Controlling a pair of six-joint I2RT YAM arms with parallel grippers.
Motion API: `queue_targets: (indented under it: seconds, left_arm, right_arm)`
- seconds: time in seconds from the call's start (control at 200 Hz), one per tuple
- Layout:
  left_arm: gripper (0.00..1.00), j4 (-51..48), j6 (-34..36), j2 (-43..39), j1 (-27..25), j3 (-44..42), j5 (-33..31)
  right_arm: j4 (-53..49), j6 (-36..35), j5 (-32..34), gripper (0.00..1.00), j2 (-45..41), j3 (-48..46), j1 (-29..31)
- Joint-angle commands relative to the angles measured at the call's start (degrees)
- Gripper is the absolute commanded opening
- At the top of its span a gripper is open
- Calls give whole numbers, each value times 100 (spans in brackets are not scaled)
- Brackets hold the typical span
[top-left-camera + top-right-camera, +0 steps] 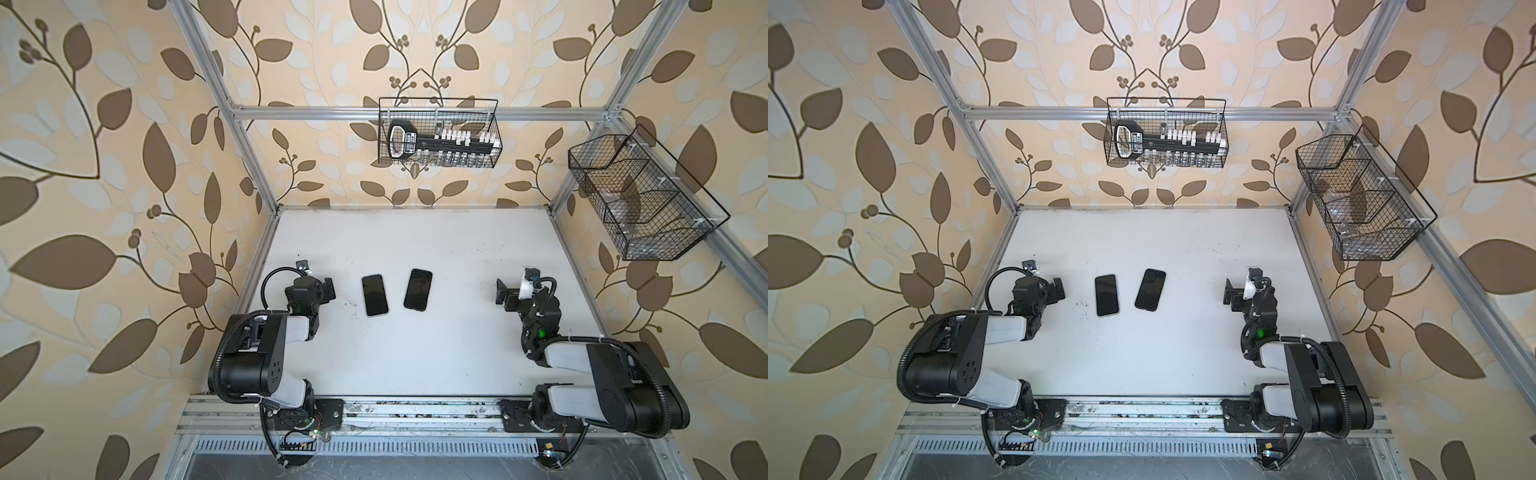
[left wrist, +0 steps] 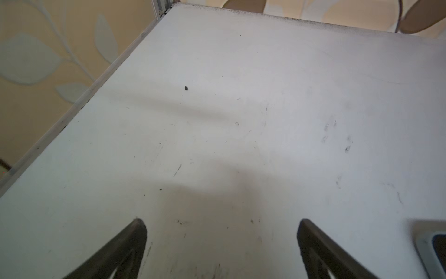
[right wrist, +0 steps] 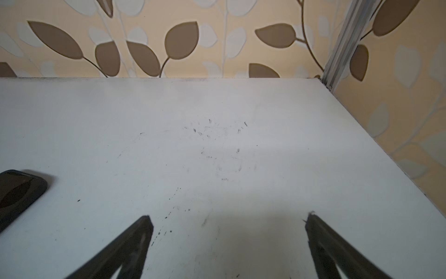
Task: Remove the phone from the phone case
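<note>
Left claw and right claw both gape wide, empty, over the worktop. Mid-frame between them lie the pale-rimmed phone and dark phone, side by side, untouched.

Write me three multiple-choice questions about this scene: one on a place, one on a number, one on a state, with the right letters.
1. Where do the left phone and the right phone lie?
A. one stacked on the other
B. flat on the table, between the left gripper and the right gripper
C. one held up in the air

2. How many phones are in view?
A. one
B. two
C. three

3. How do the grippers stand?
A. both open and empty
B. both shut
C. one shut on a phone

Key: 1 B, both top views show them side by side on the white surface; 2 B, no third one appears; 3 A, each wrist view shows a wide gap with only bare table in it.
</note>
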Motion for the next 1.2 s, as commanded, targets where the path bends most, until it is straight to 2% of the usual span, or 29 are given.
queue_targets:
  seconds: [0.0,1.155,1.195]
  left_arm:
    - [99,230,80,1,-57,176,-72]
    - [99,228,104,-25,-101,158,-147]
    - [99,313,127,-34,-139,131,-268]
  right_arm:
    - [175,-103,-53,100,50,120,-3]
    - [185,-53,-206,100,33,121,-96]
    - [-112,-55,-133,100,-58,254,-68]
